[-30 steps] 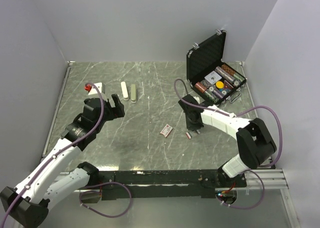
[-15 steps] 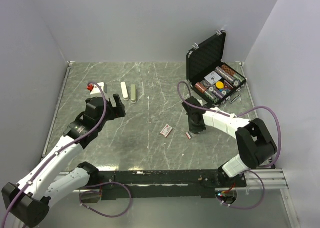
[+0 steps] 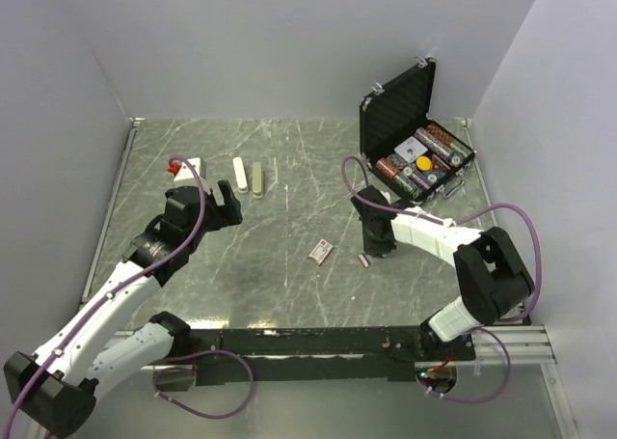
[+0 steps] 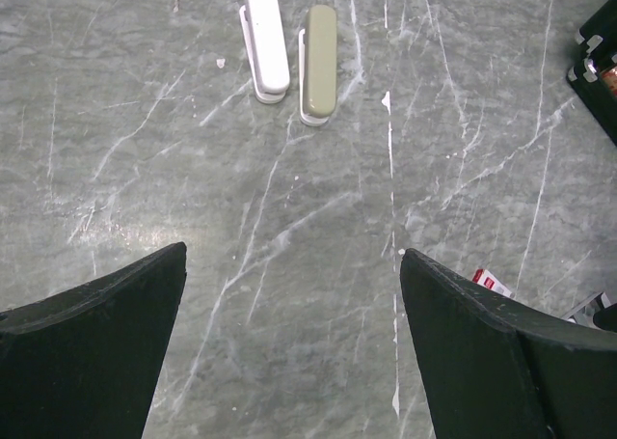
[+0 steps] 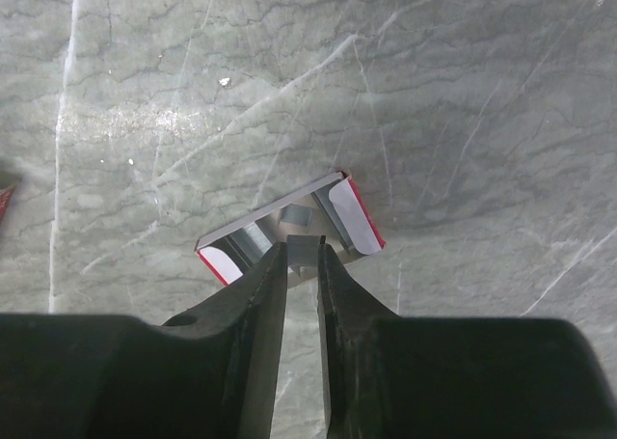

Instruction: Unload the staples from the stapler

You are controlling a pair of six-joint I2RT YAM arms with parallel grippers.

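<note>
Two staplers lie side by side at the far left, a white one (image 3: 239, 176) (image 4: 267, 39) and a grey-green one (image 3: 257, 179) (image 4: 320, 63). My left gripper (image 3: 224, 205) (image 4: 293, 252) is open and empty, hovering on the near side of them. My right gripper (image 3: 372, 250) (image 5: 303, 251) is shut on a short grey staples strip (image 5: 303, 257), right at the edge of a small open box (image 5: 289, 222) (image 3: 364, 260) with red-and-white flaps. Another small grey strip (image 5: 295, 215) lies inside that box.
A pink-and-white flat box (image 3: 320, 252) (image 4: 492, 283) lies mid-table. An open black case of poker chips (image 3: 415, 154) stands at the back right. A small red-and-white object (image 3: 183, 168) sits at the far left. Grey walls close in three sides.
My left gripper has shifted a little towards the staplers. My right gripper has drawn in and down over the small open box.
</note>
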